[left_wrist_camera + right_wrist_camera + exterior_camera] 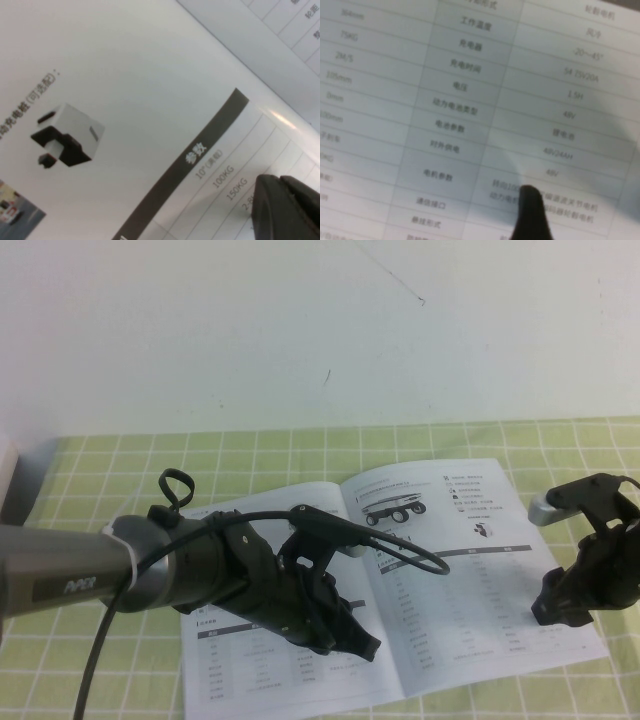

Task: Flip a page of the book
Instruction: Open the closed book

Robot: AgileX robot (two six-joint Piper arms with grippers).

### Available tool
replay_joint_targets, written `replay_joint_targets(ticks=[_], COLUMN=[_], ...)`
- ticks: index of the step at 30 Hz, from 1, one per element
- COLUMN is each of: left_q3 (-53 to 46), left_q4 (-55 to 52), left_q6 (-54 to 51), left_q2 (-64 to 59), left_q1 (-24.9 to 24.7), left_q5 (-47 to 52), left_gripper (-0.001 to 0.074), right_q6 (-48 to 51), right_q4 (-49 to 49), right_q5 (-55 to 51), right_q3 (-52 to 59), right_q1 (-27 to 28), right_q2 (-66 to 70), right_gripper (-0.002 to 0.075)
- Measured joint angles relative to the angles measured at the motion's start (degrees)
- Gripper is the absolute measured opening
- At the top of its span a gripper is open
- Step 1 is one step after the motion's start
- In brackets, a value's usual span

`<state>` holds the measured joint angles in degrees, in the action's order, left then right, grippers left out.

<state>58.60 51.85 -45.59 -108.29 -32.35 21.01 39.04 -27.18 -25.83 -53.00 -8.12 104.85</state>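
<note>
We see one book [440,580] under two grippers: left gripper [365,648] and right gripper [545,612], whose openings we cannot tell.

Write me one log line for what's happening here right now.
thin white stapled booklet: open flat on green checked cloth | left tool: over left page | right tool: at right page's outer edge | page: not lifted

Left gripper [362,645] blocks part of the left page.
</note>
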Motion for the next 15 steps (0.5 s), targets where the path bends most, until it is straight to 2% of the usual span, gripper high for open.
replay_joint_targets(ticks=[5, 15], left_q3=[0.0, 0.0], left_q4=[0.0, 0.12], left_q6=[0.0, -0.16], left_q2=[0.0, 0.0], left_q1=[0.0, 0.0], left_q5=[0.0, 0.0], left_gripper=[-0.0004, -0.0004], right_q6=[-0.21, 1.17], right_q4=[0.0, -6.29], right_q5=[0.0, -1.69], right_q3=[0.0, 0.0], right_q1=[0.0, 0.0], right_q2=[0.0, 0.0], right_gripper=[0.0461, 0.0461])
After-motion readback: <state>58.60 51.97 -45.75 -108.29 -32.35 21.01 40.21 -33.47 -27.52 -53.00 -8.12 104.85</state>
